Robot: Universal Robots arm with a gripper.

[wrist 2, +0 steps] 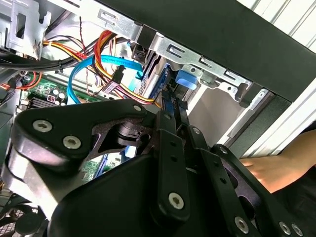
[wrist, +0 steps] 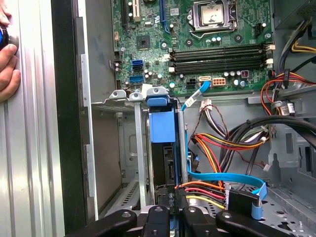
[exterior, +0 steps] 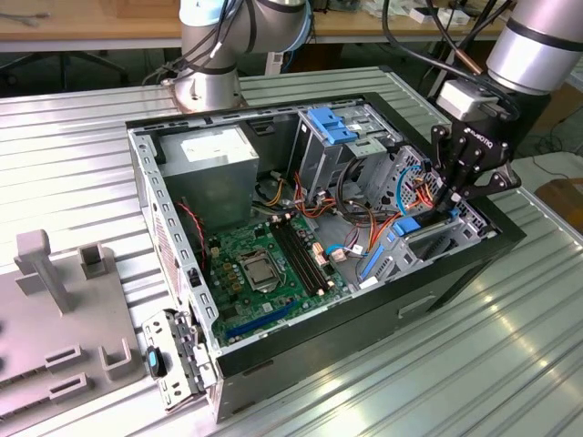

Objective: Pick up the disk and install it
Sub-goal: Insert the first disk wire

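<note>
The gripper (wrist: 171,200) has its fingers drawn narrow, pinching the disk (wrist: 162,123) by its edge. The disk stands upright inside the drive cage (wrist: 139,148).

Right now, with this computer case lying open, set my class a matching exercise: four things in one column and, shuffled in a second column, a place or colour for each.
Things
1. disk
2. power supply
3. motherboard
4. hand

Descriptions
A. green, flat on the floor of the case
B. outside the case, at the ribbed table
C. blue-framed, standing on edge in the drive bay
D. grey box with a white sticker

Pairs: 1-C, 2-D, 3-A, 4-B
</note>
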